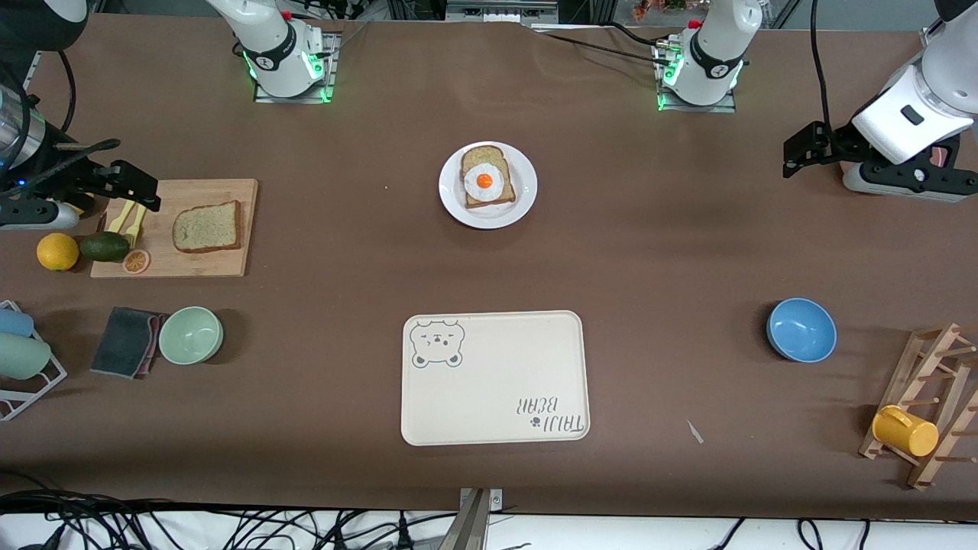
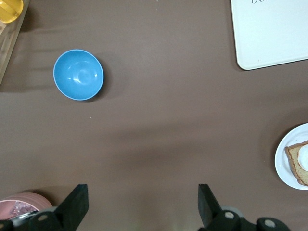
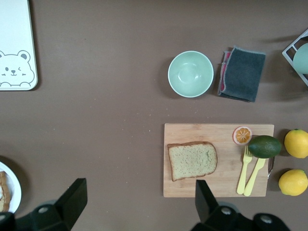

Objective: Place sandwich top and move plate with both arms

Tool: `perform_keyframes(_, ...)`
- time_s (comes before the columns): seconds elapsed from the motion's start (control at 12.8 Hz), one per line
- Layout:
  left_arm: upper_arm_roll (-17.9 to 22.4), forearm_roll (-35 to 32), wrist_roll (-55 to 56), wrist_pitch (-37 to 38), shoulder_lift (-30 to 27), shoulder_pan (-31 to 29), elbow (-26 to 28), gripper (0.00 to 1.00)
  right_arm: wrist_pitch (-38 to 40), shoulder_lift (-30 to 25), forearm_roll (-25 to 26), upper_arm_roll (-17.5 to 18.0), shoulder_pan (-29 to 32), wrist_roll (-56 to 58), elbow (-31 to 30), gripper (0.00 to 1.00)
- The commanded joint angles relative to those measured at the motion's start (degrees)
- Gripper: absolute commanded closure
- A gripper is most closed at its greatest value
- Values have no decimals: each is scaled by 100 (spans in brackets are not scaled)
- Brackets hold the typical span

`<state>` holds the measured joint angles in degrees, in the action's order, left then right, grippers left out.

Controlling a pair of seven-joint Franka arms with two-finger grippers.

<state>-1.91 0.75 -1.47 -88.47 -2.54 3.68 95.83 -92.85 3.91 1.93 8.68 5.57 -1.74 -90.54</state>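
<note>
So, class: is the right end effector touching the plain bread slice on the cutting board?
Apart. In the right wrist view, the right end effector hangs open above the cutting board; the sandwich top lies flat with nothing gripping it.

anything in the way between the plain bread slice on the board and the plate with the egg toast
Nothing visible. The sandwich top lies on the cutting board; only bare table separates it from the plate. The right hand, open, is above the board's edge beside the slice.
</note>
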Motion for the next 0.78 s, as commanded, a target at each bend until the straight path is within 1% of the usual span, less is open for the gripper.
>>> perform_keyframes(0.0,-20,-4,-55,76,35,-17,-91,0,109,-48,-70,82,111,95,45,1)
perform_keyframes(0.7,-20,-4,-55,85,35,-26,-82,0,91,-48,-123,82,111,24,-7,0)
